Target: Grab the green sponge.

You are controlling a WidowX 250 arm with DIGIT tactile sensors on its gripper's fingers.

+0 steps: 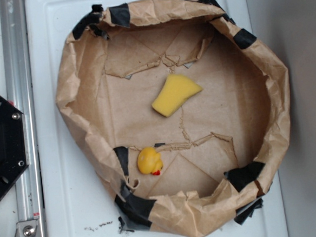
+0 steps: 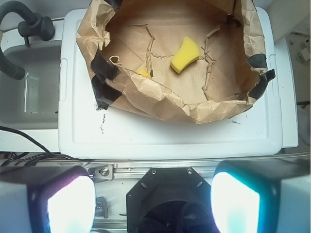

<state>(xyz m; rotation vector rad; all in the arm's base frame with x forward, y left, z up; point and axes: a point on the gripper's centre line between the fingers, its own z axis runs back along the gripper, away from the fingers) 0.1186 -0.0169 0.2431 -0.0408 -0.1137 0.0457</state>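
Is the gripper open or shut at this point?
Open. In the wrist view the two fingers sit far apart at the bottom corners, nothing between them, well back from the green sponge in the paper-lined bin.

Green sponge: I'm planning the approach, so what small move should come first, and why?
Probably carry the open claw forward over the paper wall, until above the green sponge. The claw sits well back from it, nothing held, and the duck lies apart.
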